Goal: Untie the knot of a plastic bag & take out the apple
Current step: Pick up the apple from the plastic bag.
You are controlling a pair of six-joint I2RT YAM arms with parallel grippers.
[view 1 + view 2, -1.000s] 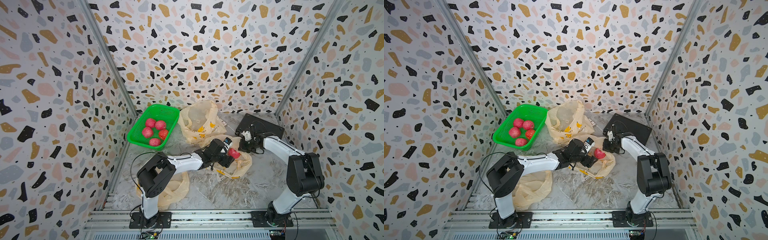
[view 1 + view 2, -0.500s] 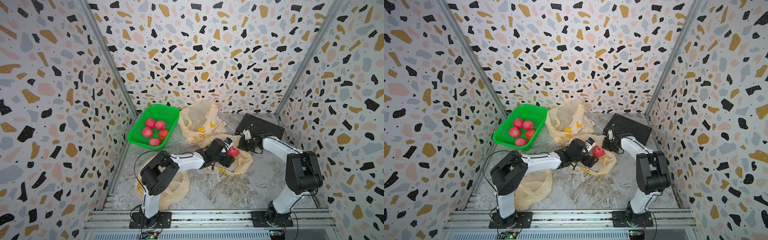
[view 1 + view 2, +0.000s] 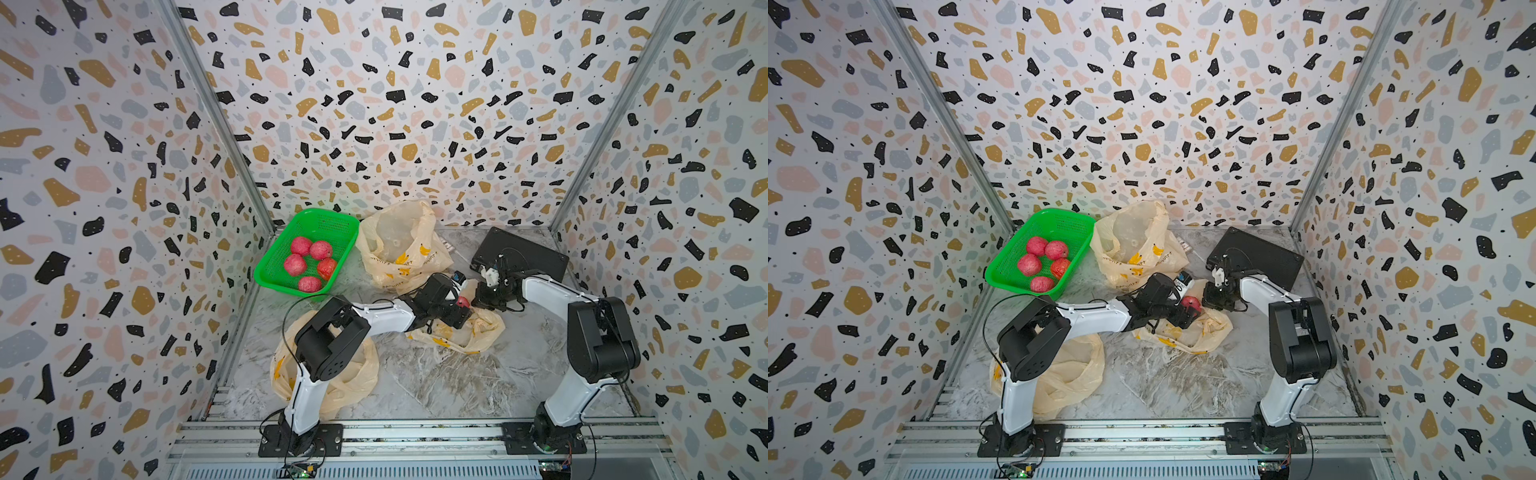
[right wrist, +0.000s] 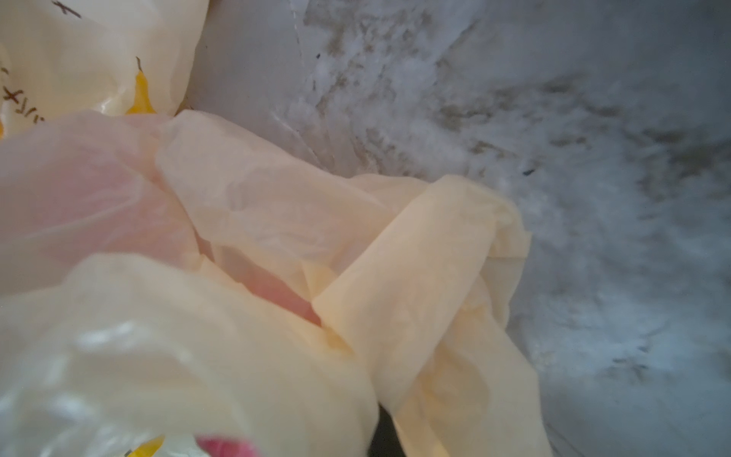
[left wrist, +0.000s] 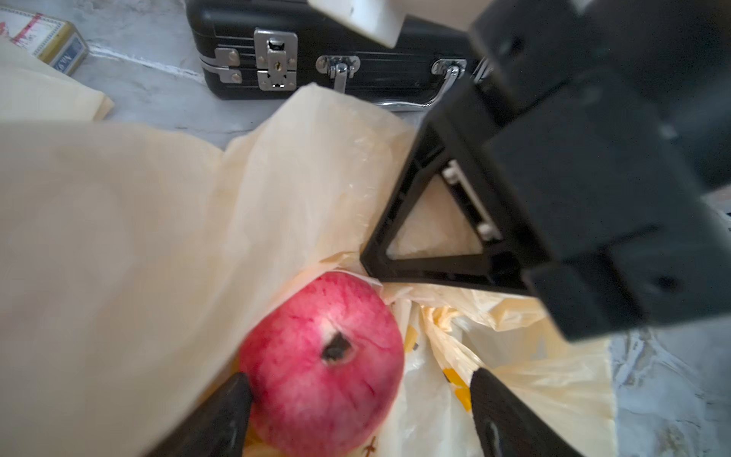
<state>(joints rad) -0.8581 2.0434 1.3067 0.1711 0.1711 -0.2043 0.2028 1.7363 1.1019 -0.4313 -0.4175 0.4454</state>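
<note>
A red apple (image 5: 322, 364) lies in the open mouth of a cream plastic bag (image 5: 158, 237) on the table's middle, seen in both top views (image 3: 463, 302) (image 3: 1191, 302). No knot is in view. My left gripper (image 5: 358, 382) is open around the apple: one fingertip (image 5: 237, 389) touches its side, and the other stands apart over the plastic. My right gripper (image 3: 484, 297) is shut on the bag's edge just right of the apple. In the right wrist view the bag (image 4: 277, 237) covers the right gripper's jaws.
A green basket (image 3: 345, 224) with several red apples stands at the back left. A black case (image 3: 532, 253) lies at the back right, close behind my right gripper. Other cream bags lie at the back middle (image 3: 399, 245) and front left (image 3: 345, 374). A small box (image 5: 51, 43) lies near the case.
My left arm's elbow has swung to the right while its gripper stayed at the apple. The right gripper keeps its hold on the bag.
</note>
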